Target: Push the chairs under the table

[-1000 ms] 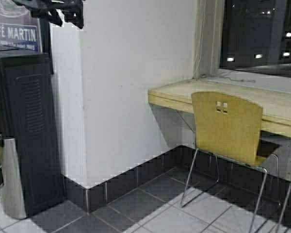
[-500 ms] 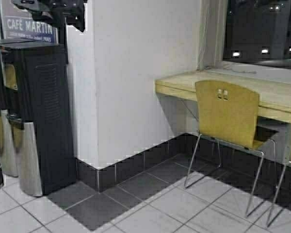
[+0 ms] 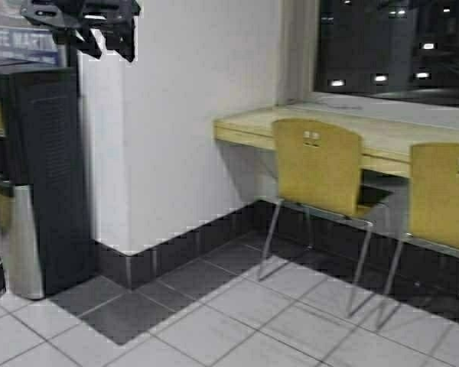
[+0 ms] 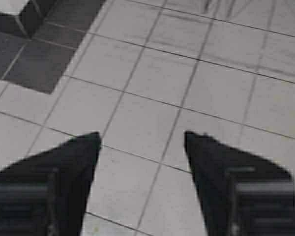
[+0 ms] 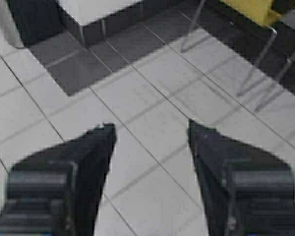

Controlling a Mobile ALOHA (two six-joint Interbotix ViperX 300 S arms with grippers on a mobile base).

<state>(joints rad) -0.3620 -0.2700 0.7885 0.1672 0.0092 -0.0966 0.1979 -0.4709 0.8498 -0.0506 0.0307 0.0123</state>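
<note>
Robot has driven; second chair (image 3: 444,195) now more visible.

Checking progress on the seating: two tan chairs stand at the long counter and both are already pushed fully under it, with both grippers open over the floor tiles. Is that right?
Not quite. The high view shows both chairs tucked in at the table, seats reaching under it but backs in front of its edge. The rest holds: the left gripper and right gripper are open over floor tiles.

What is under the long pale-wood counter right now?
Under the long pale-wood counter: the front part of the nearer tan plywood chair's seat, dark wall tiles and shadow. The chair backs cover the rest.
</note>
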